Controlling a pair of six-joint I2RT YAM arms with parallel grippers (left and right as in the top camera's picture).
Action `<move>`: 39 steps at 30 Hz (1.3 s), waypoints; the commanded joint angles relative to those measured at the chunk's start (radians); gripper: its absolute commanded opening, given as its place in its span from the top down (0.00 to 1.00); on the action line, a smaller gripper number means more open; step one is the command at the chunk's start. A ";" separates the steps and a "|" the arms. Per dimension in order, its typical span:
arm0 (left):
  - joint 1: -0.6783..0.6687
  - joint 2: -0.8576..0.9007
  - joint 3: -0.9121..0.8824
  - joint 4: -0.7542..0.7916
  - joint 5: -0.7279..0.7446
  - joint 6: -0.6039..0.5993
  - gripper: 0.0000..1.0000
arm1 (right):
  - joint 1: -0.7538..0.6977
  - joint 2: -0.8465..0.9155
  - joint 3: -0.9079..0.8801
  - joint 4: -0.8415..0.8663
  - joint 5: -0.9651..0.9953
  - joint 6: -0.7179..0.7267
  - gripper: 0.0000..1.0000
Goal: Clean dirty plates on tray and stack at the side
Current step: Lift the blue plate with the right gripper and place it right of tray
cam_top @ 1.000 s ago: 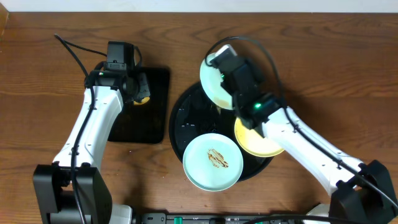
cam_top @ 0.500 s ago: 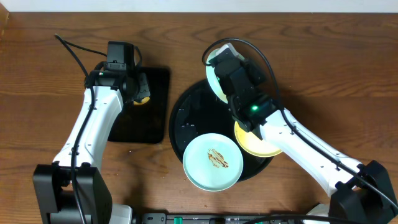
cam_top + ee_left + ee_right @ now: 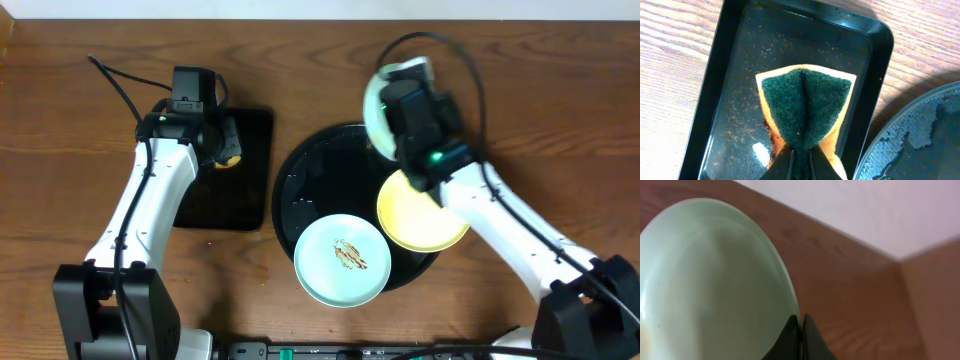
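The round black tray (image 3: 320, 185) holds a pale blue plate (image 3: 342, 260) with a brown smear at its front and a pale yellow plate (image 3: 420, 215) at its right. My right gripper (image 3: 801, 322) is shut on the rim of a second pale blue plate (image 3: 710, 280), held tilted in the air above the tray's far right edge (image 3: 375, 105). My left gripper (image 3: 800, 152) is shut on a folded green and yellow sponge (image 3: 805, 107) over the rectangular black tray (image 3: 730, 65).
The rectangular black tray (image 3: 245, 175) lies left of the round tray, with crumbs and wet streaks in it. The round tray's surface (image 3: 920, 135) is wet. Bare wooden table (image 3: 540, 120) lies to the right and behind.
My right gripper has carried the pale blue plate to the right, from above the tray's far middle toward its far right edge. The left arm has not moved.
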 commanded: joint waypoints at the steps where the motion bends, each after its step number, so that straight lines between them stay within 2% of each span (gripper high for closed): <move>1: 0.004 -0.008 -0.002 0.000 -0.013 -0.009 0.92 | -0.110 -0.061 0.016 -0.039 -0.084 0.240 0.99; 6: 0.004 -0.008 -0.002 0.001 -0.013 -0.009 0.92 | -0.299 -0.107 0.016 -0.113 -0.223 0.334 0.99; 12: 0.004 -0.008 -0.002 0.001 -0.013 -0.009 0.92 | -0.510 -0.094 0.011 -0.257 -0.282 0.474 0.99; 19: 0.004 -0.008 -0.002 0.001 -0.013 -0.009 0.92 | -0.682 -0.025 -0.014 -0.304 -0.394 0.504 0.99; 25: 0.004 -0.008 -0.002 0.001 -0.012 -0.009 0.92 | -0.750 0.059 -0.014 -0.304 -0.441 0.503 0.99; 33: 0.004 -0.008 -0.002 0.001 -0.012 -0.009 0.92 | -0.763 0.123 -0.014 -0.320 -0.440 0.503 0.99; 37: 0.004 -0.008 -0.002 0.000 -0.012 -0.009 0.91 | -0.762 0.117 -0.012 -0.313 -0.446 0.487 0.88; 39: 0.004 -0.008 -0.002 0.000 -0.012 -0.009 0.92 | -0.761 0.108 -0.012 -0.313 -0.482 0.480 0.80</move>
